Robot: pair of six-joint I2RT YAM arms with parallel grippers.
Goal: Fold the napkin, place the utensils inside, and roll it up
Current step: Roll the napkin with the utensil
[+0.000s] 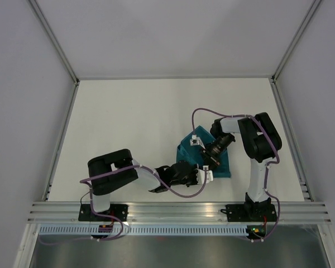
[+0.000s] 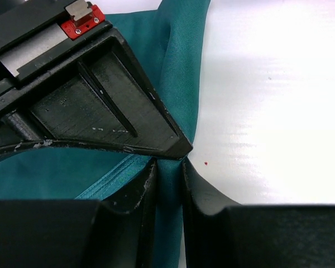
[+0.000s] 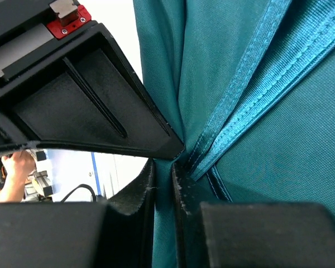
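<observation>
Table (image 1: 134, 123): white top; the cloth sits right of centre, near the front edge, between the 2 arms.
Napkin (image 1: 224, 166): teal, bunched and tented instead of flat, with a raised peak on its far side. Its longer spread in the overhead view runs roughly left to right. No utensils show in any of the 3 views.
Right gripper (image 3: 163, 167): clenched on the napkin, with a gather of fabric pinched between the 2 fingers. The cloth rises away from the jaws and fills the right of its wrist view. Room background shows at lower left, so this wrist looks tilted toward level.
Left gripper (image 2: 168, 167): clamped on a narrow ridge of the same napkin. Cloth lies to the left of the ridge in its wrist view and bare table to the right, so it holds close to an edge and low to the surface.
Hem (image 3: 251, 95): 2 stitched bands converge into the right jaws, so that pinch is probably at or near a corner.
Key relation: the 2 pinch points sit very near each other at the napkin's near side, with much of the cloth beyond them. Spreading it for a fold likely needs the grippers drawn apart along the cloth's left-right spread.
</observation>
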